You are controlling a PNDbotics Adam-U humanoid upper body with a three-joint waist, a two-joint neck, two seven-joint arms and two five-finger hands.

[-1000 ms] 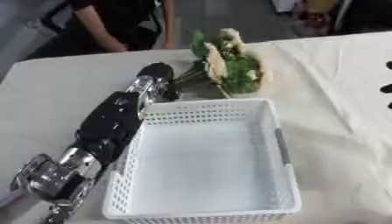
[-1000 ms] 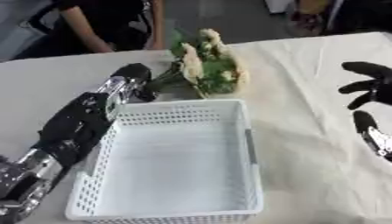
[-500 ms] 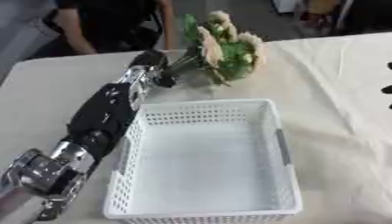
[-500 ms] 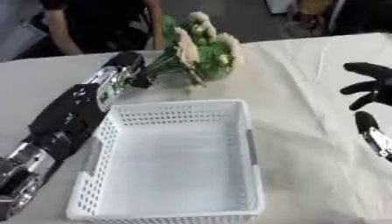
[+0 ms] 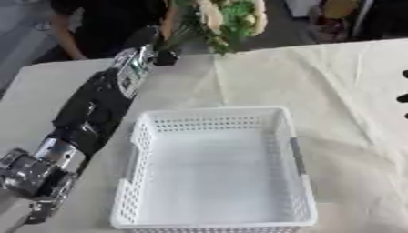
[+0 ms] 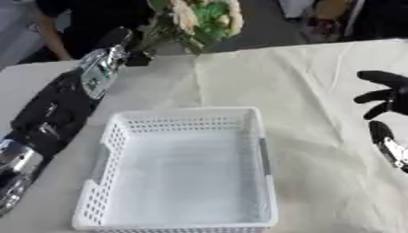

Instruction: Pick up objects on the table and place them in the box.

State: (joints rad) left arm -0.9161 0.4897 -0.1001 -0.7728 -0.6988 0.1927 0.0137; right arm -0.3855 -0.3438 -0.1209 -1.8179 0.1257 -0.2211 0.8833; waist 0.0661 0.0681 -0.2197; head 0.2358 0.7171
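Flowers (image 5: 227, 18) lifted higher, seemingly gripped by left robot hand (image 5: 155, 48)

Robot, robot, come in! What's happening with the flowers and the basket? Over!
Left hand shut on flowers, held up near the table's far edge. Right hand open, idle at right. Basket empty. Nothing in the way.

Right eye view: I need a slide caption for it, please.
Left robot hand lifts a flower bunch above the table, empty white basket below, right robot hand idle.
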